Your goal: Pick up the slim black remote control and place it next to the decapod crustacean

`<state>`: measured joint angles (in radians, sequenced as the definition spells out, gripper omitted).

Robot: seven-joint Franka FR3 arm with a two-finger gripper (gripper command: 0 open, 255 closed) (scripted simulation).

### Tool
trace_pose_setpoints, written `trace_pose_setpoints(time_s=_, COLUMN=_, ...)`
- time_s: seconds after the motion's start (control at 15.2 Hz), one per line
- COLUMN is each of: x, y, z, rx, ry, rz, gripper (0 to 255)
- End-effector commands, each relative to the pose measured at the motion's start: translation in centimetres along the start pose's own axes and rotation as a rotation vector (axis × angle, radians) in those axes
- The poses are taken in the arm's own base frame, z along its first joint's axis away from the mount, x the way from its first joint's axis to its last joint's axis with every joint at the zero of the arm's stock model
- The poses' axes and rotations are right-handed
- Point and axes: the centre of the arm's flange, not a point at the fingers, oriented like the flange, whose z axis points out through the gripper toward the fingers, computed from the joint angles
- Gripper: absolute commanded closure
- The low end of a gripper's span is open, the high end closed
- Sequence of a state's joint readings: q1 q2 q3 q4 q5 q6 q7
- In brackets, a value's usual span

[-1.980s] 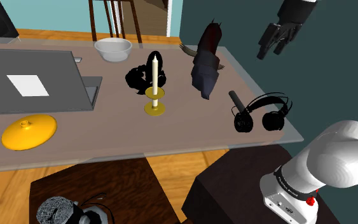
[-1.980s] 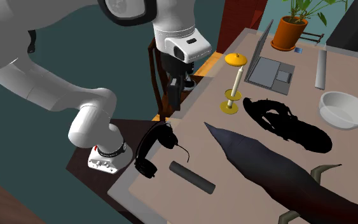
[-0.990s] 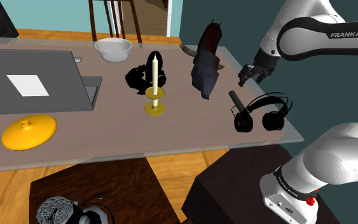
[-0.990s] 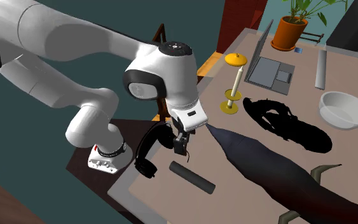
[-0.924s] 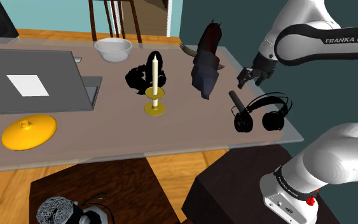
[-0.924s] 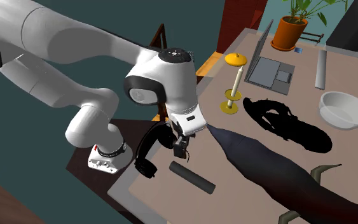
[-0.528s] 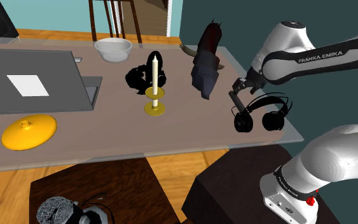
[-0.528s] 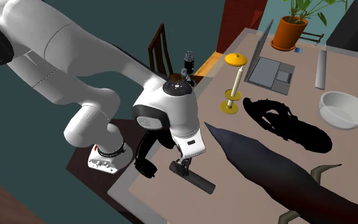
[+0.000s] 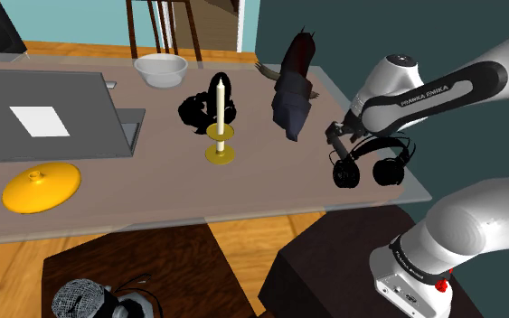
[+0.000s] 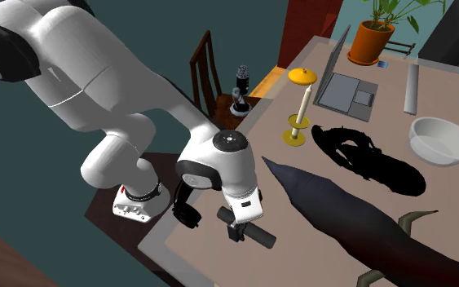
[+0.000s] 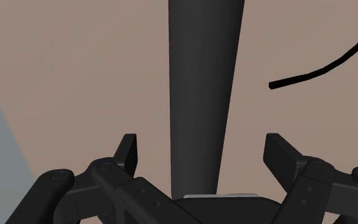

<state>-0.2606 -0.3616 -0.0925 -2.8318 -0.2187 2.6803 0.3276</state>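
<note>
crustacean (image 9: 290, 90): dark, on table (image 9: 153, 190), apart from headphones (image 9: 370, 163), on their shoulder-view left | slim dark remote (image 11: 204, 89): flat on table, just beside headphones, crustacean side | gripper (image 11: 201, 145): low over remote, jaws wide apart, fingers (image 11: 128, 149) straddling it without contact
</note>
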Motion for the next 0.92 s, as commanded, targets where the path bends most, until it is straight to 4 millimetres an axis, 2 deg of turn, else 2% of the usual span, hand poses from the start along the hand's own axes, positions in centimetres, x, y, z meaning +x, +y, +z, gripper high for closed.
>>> trace_pose_setpoints(time_s=0.0, x=-0.05, y=0.02, z=1.05, rx=0.000, ry=0.001, rz=0.000, gripper=0)
trace_pose_setpoints(time_s=0.59, x=-0.05, y=0.02, z=1.35, rx=0.000, ry=0.001, rz=0.000, gripper=0)
trace_pose_setpoints(time_s=0.66, x=-0.06, y=0.07, z=1.30, rx=0.000, ry=0.001, rz=0.000, gripper=255)
trace_pose_setpoints(time_s=0.86, x=0.06, y=0.15, z=1.12, rx=0.000, ry=0.001, rz=0.000, gripper=255)
